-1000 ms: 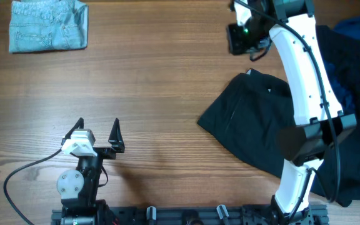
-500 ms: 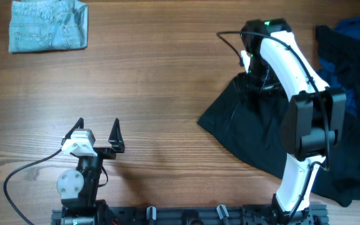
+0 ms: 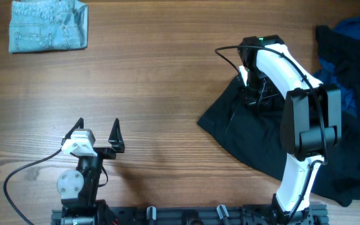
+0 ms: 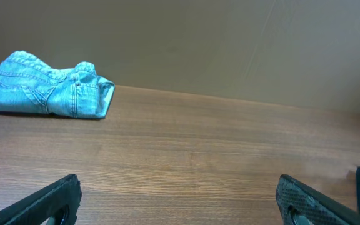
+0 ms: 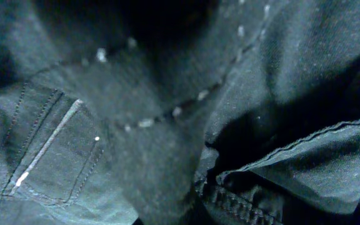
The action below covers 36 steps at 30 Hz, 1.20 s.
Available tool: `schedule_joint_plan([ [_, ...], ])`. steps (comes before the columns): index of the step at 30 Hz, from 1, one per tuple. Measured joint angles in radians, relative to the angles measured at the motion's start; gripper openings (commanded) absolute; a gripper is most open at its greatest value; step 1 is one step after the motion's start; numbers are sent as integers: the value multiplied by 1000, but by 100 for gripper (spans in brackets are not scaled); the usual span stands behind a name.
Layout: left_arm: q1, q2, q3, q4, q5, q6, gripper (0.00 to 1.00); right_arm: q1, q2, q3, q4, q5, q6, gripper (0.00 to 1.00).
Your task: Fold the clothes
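A black garment (image 3: 236, 125) lies crumpled on the right side of the wooden table. My right gripper (image 3: 255, 94) is pressed down into its upper edge. The right wrist view is filled with the black garment's cloth (image 5: 136, 125), with seams and a zipper, and the fingers are hidden in it. Folded light-blue denim (image 3: 47, 25) lies at the far left corner and also shows in the left wrist view (image 4: 45, 92). My left gripper (image 3: 99, 134) is open and empty near the front edge, its fingers wide apart over bare wood (image 4: 180, 206).
A dark blue garment (image 3: 355, 31) is bunched at the far right, partly under more black cloth. The right arm's cable loops over the table (image 3: 167, 81) near the black garment's top.
My right arm has swung from the far edge of the table toward the front and come down onto the black garment. The left arm has not moved.
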<state>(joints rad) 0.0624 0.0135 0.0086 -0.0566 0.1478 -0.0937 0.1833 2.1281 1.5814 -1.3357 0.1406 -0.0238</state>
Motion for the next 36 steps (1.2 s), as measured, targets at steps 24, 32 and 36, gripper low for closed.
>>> schedule_joint_plan([
  [24,0,0,0,0,0,0,100,85,1,936,-50,-515,76,4],
  [32,0,0,0,0,0,0,100,301,5,990,118,-680,137,21],
  [36,0,0,0,0,0,0,100,385,32,990,117,-691,150,63],
])
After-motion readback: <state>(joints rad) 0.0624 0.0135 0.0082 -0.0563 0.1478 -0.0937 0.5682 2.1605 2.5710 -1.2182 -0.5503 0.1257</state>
